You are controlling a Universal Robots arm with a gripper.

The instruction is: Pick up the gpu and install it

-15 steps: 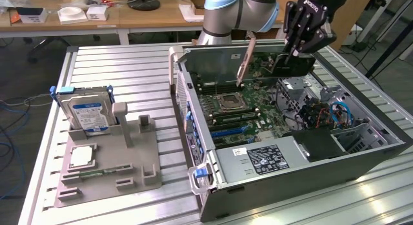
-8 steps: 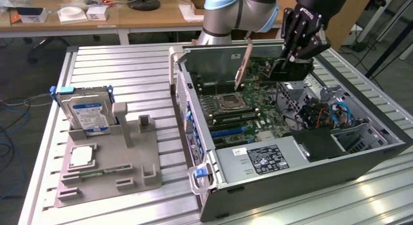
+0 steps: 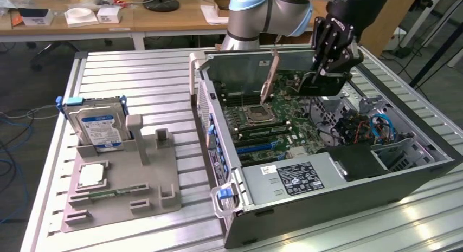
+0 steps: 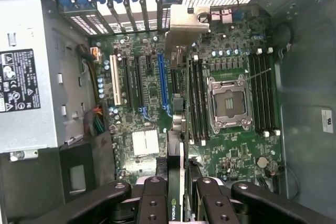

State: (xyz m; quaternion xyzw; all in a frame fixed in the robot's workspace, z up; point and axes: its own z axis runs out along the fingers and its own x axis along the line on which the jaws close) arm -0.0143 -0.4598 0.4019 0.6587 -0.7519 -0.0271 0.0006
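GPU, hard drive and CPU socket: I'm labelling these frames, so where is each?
gpu (image 3: 322, 84), exterior view, on its black shroud.
hard drive (image 3: 101, 128), exterior view, on its blue-and-white label.
CPU socket (image 4: 228, 102), wrist view, on the open middle inside its metal frame.

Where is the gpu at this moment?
The gpu is held by the end effector above the motherboard, inside the open computer case at the exterior view's right.
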